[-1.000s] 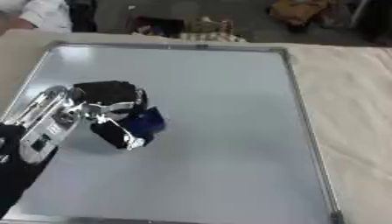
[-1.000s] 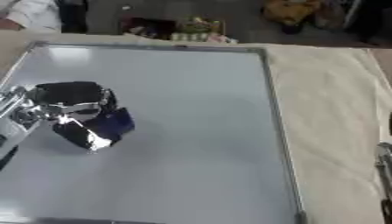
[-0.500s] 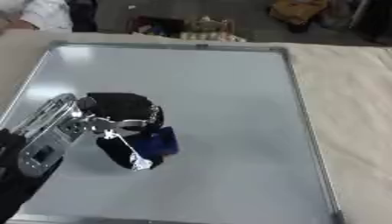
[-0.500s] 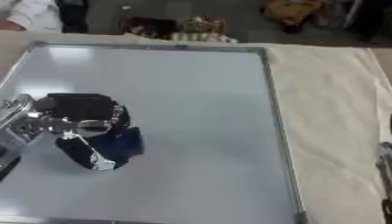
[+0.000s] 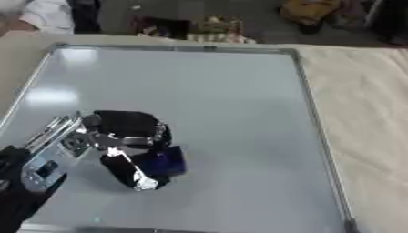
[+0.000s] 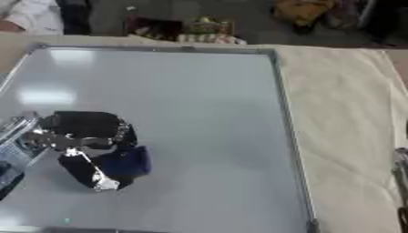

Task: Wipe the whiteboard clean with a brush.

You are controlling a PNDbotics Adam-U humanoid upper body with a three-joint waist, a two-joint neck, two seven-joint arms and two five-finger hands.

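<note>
A large whiteboard point(image 5: 215, 95) with a metal frame lies flat on the cloth-covered table and its surface looks blank. My left hand point(image 5: 127, 136) reaches in from the lower left, its fingers curled round a dark blue brush point(image 5: 165, 163) pressed on the board's lower left area. The brush is partly hidden by the fingers. A thin sliver of my right hand point(image 6: 401, 168) shows at the right edge of the right eye view, too little to tell its state.
A beige cloth point(image 5: 366, 113) covers the table to the right of the board. Beyond the far edge lie bags and clutter point(image 5: 211, 27) on the floor, and a person's white sleeve point(image 5: 44, 13) shows at the top left.
My left hand has slid the brush down and to the right across the board, toward its near edge. The right hand has stayed put.
</note>
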